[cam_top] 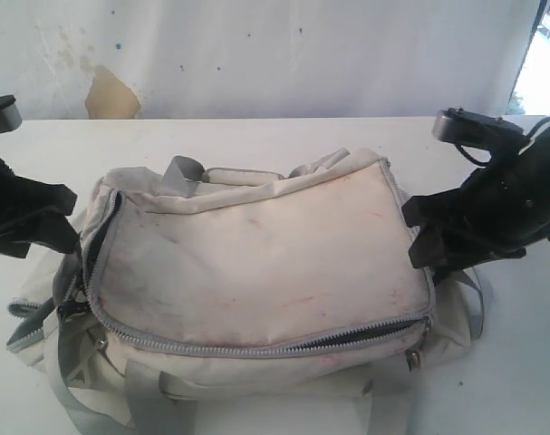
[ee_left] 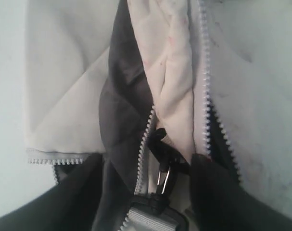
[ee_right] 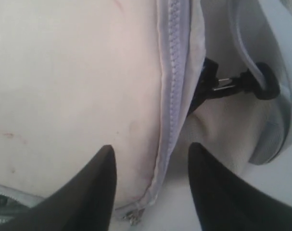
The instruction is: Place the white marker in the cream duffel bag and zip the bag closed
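The cream duffel bag (cam_top: pixel 256 245) lies in the middle of the bench (cam_top: pixel 284 136) (its zip (ee_left: pixel 146 129) gapes at the left end), with the left pincer (ee_left: pixel 148 192) and right pincer (ee_right: pixel 153 187) both spread apart, one at each end.

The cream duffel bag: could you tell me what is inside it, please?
Inside the cream duffel bag, only dark lining shows through the parted zipper. The top flap covers the rest; no white marker is visible.
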Tool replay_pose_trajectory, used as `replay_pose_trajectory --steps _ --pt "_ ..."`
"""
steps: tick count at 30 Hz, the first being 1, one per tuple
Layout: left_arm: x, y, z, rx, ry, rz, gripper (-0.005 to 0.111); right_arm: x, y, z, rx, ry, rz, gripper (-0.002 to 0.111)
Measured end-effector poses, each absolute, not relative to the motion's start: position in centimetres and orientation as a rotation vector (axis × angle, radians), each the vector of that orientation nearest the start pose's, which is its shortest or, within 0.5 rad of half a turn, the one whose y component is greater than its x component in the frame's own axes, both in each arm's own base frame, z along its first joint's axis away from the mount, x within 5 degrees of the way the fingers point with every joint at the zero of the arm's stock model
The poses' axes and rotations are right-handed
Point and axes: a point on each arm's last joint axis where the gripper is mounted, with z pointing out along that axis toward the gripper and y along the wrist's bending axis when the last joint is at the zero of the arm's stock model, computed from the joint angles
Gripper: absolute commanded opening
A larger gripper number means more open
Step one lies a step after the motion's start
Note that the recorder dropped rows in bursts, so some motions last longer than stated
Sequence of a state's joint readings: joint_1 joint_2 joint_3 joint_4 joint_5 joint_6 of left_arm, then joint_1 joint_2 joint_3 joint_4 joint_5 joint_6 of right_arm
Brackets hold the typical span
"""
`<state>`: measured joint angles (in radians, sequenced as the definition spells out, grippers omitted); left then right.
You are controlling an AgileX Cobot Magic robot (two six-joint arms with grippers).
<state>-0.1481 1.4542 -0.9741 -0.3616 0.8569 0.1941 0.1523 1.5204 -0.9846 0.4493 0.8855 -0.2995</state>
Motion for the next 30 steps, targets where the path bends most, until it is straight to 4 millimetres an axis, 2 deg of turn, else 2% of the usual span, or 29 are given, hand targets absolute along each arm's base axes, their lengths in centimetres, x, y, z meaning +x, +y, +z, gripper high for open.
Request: replay_pose_trajectory --steps 4,7,13,16,17,18,19,20,21,25,27,30 --pt "27.5 -6.7 24.3 0.157 2.78 -0.458 0.076 28.3 7.4 22.8 -0.268 2.808 0.513 0.046" --pt "28.1 -7.3 23.5 0.104 2.796 -0.552 0.076 28.7 7.6 22.2 -0.244 2.812 0.542 0.046" --pt "28.9 -8.4 22.3 0.116 2.775 -0.723 0.074 29.5 8.3 21.0 -0.288 2.793 0.627 0.046" --pt "29.5 -8.4 21.7 0.105 2.758 -0.706 0.059 29.9 8.3 20.3 -0.297 2.783 0.629 0.046" --pt "29.7 -8.4 21.4 0.095 2.756 -0.696 0.045 30.1 8.3 20.1 -0.291 2.78 0.624 0.043" --pt "30.1 -8.4 20.8 0.078 2.757 -0.685 0.036 30.4 8.3 19.9 -0.285 2.769 0.613 0.037" --pt "30.2 -8.4 20.5 0.07 2.76 -0.682 0.018 30.5 8.3 19.8 -0.279 2.766 0.612 0.023" --pt "30.5 -8.4 20.1 0.056 2.762 -0.68 0.011 30.6 8.3 19.8 -0.272 2.754 0.602 0.014" --pt "30.5 -8.4 20.1 0.051 2.76 -0.68 0.0 30.7 8.3 19.8 -0.267 2.748 0.603 0.0" --pt "31.9 -8.6 21.2 0.087 2.694 -0.667 0.0 31.5 8.3 20.0 -0.179 2.676 0.602 0.0" --pt "33.7 -8.8 22.6 0.096 2.628 -0.665 0.0 32.4 8.2 20.3 -0.079 2.593 0.583 0.0" --pt "35.6 -9.3 23.0 0.099 2.593 -0.673 0.0 33.0 7.9 20.5 -0.004 2.527 0.557 0.0"
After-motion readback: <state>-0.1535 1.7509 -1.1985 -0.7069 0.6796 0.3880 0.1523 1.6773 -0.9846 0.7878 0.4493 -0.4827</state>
